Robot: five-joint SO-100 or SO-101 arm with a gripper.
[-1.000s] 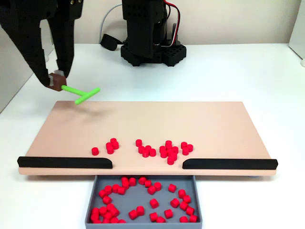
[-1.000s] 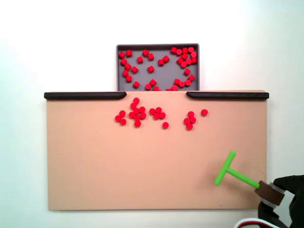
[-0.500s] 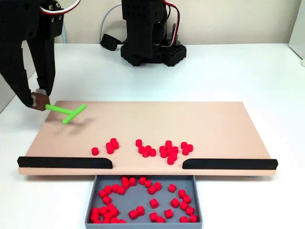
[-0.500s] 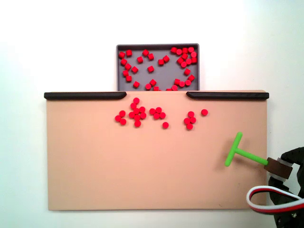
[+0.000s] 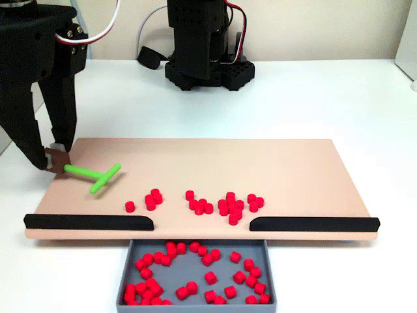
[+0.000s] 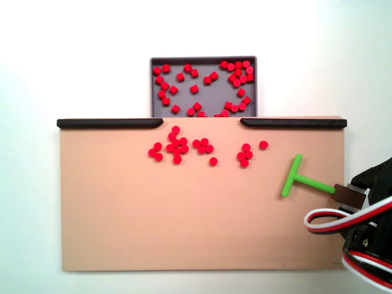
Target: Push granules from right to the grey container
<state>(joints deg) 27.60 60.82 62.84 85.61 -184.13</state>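
Note:
Several red granules (image 5: 202, 203) (image 6: 184, 146) lie in loose clusters on the tan board (image 5: 260, 163) (image 6: 184, 226), just before the gap between two black strips. Many more granules sit in the grey container (image 5: 125, 287) (image 6: 251, 61) beyond that gap. My black gripper (image 5: 55, 156) (image 6: 349, 195) is shut on the brown end of the green T-shaped stick (image 5: 98, 176) (image 6: 297, 179). The stick's crossbar hovers low over the board: left of the granules in a fixed view (image 5: 104, 178), right of them in a fixed view (image 6: 292, 174).
Black strips (image 5: 88, 222) (image 5: 313, 224) (image 6: 110, 123) (image 6: 293, 123) line the board's edge on both sides of the gap. The arm's black base (image 5: 205, 45) stands behind the board. Red, white and black cables (image 6: 343, 223) loop by the gripper.
The gripper has carried the green stick down and toward the strip edge of the board, bringing its crossbar closer to the granules. The granules have not moved.

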